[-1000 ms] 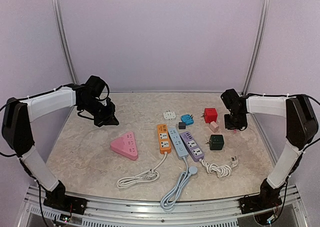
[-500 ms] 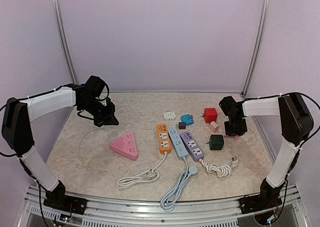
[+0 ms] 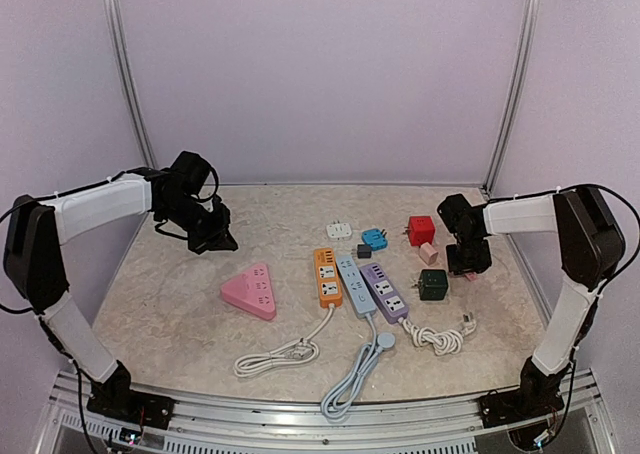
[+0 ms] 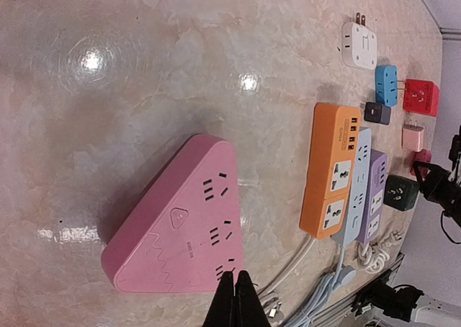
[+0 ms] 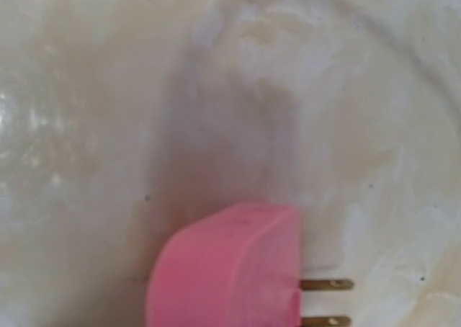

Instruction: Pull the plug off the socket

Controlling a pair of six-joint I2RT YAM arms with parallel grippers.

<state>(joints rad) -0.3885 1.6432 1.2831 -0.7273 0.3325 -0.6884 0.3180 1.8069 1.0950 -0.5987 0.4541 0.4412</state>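
Observation:
A pink plug [image 5: 223,269] with two bare brass prongs fills the bottom of the right wrist view, right by the marbled table; its prongs are in no socket. My right gripper [image 3: 469,264] hangs low over the table at the right, a pink bit showing beneath it. None of its fingers show in the right wrist view, and its jaws are too small to read from above. My left gripper [image 4: 235,298] is shut and empty, held above the table by a pink triangular power strip [image 4: 180,226]. In the top view the left gripper [image 3: 222,240] hovers on the left.
Orange [image 3: 327,276], blue [image 3: 354,285] and purple [image 3: 384,291] power strips lie side by side mid-table, cords trailing forward. Around the right gripper sit a red cube adapter [image 3: 421,230], a light pink one [image 3: 428,253] and a dark green one [image 3: 433,284]. Blue [image 3: 374,238] and white [image 3: 339,231] adapters lie farther back.
My right gripper has moved a little left and down toward the table beside the dark green adapter. The left arm has not moved.

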